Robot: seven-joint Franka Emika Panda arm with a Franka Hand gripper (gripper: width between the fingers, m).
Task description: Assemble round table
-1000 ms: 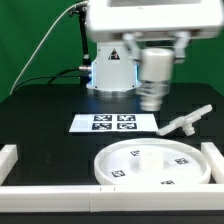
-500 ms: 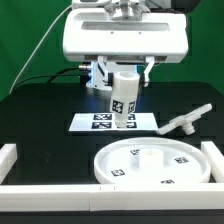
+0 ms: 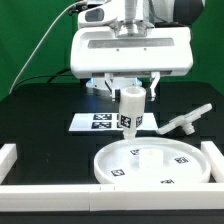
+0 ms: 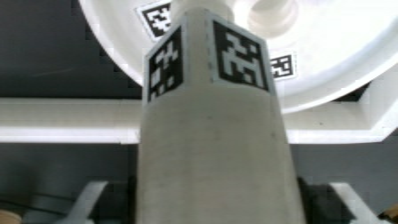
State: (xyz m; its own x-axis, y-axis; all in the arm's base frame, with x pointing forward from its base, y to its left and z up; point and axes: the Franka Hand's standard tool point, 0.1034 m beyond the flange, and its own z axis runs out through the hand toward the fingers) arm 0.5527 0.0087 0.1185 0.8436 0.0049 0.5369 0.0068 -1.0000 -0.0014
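My gripper is shut on the white cylinder post, which hangs upright with a tag on its lower end, just above the far part of the large round disc. The disc lies flat near the front, with a raised hub at its middle. In the wrist view the post fills the middle and points toward the disc; both fingers flank its sides. The armed foot piece lies on the table at the exterior view's right.
The marker board lies flat behind the disc, partly hidden by the post. White rails edge the front and both sides of the black table. A green backdrop stands behind the arm.
The arm has swung from the exterior view's right toward the middle and come down, carrying the post to just above the disc's far part.
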